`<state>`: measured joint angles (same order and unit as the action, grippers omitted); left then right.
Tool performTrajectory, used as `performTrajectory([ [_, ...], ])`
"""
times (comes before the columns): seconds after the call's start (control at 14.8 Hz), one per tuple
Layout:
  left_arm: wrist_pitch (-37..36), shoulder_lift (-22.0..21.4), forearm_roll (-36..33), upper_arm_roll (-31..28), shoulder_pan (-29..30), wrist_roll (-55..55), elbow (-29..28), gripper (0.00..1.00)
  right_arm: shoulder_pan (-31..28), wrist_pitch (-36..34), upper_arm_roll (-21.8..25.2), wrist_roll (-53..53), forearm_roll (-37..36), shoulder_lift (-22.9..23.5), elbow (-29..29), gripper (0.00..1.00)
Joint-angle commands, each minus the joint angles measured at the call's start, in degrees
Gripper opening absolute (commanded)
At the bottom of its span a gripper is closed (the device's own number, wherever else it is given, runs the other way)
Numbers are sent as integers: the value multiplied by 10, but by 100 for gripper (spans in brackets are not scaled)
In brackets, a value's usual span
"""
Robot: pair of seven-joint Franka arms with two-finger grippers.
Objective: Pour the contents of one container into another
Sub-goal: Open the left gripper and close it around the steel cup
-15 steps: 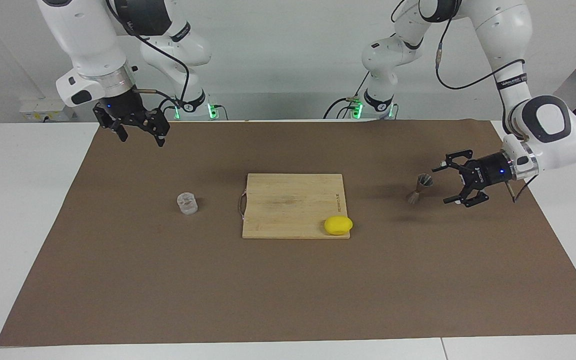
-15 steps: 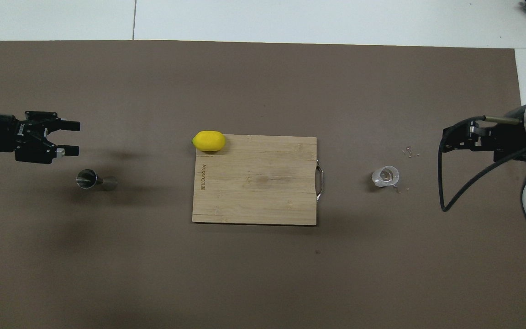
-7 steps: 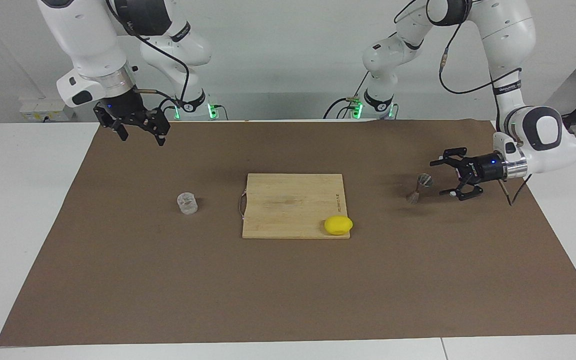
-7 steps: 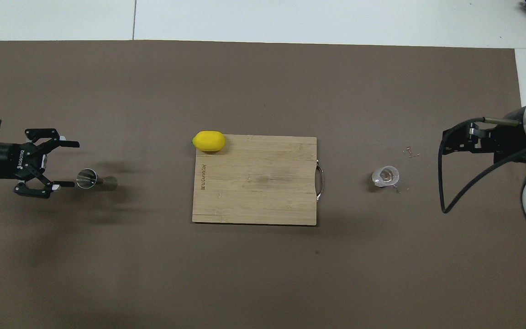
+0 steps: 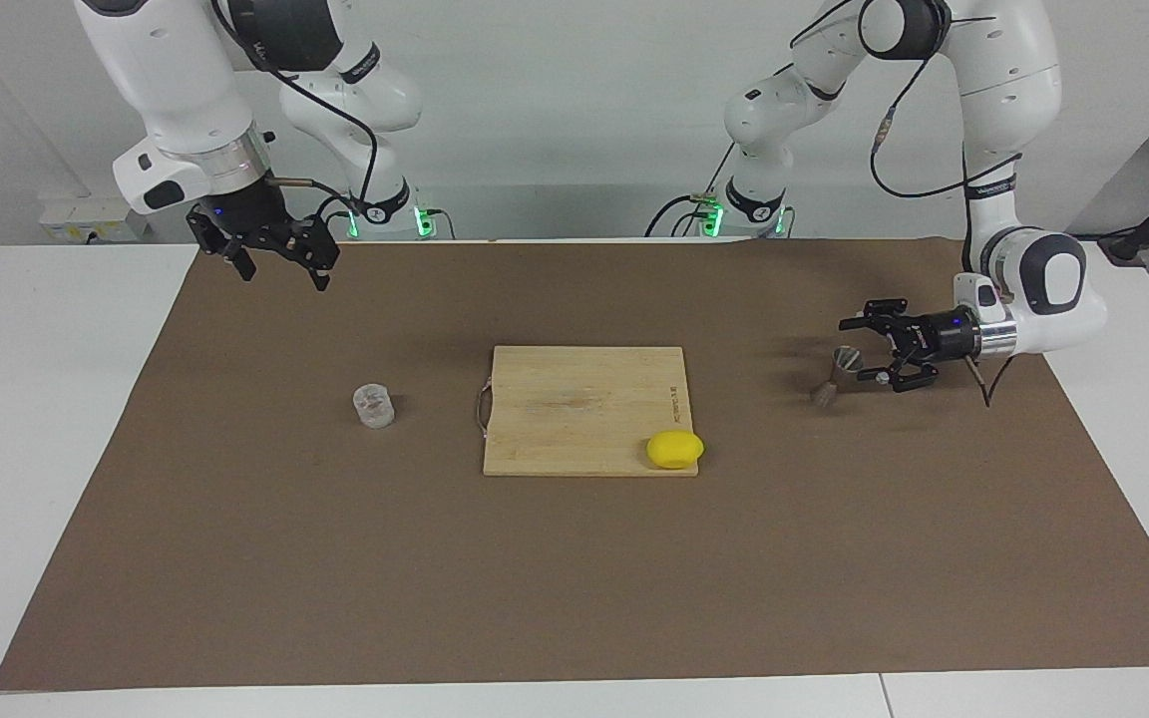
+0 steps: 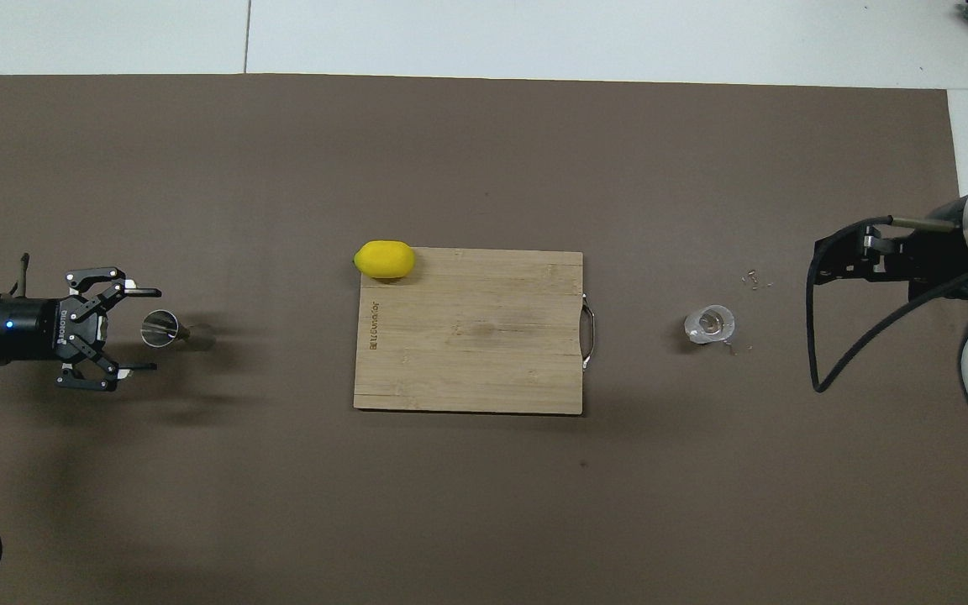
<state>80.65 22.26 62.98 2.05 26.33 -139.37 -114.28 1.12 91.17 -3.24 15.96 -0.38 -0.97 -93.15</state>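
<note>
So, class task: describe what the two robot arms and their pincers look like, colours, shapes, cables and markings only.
Both arms are glossy white with rounded, tube-like segments, dark joint bands and a silver metal ring at the wrist. Black cables loop loosely along each arm. The left pincer and right pincer are black, skeletal linkage frames on a black cylindrical body, each showing a small blue light. Green lights glow at the arm bases.

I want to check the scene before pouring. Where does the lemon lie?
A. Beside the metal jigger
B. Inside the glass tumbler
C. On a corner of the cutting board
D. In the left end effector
C: the lemon rests on a corner of the cutting board, apart from both containers.
</note>
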Motion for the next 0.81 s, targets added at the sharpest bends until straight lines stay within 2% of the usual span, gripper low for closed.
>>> performTrajectory([
  [0.0, -12, 4, 36, 2, 26, -27, -43, 100, -8, -4, -1, -8, 15, -11, -12, 100],
  [0.61, 13, 9, 68, 2, 10, -49, -67, 100, -9, -7, -1, -4, 15, -11, -12, 100],
  [0.74, 17, 9, 68, 1, 10, -50, -66, 94, -8, -7, -1, -4, 15, -12, -12, 100],
])
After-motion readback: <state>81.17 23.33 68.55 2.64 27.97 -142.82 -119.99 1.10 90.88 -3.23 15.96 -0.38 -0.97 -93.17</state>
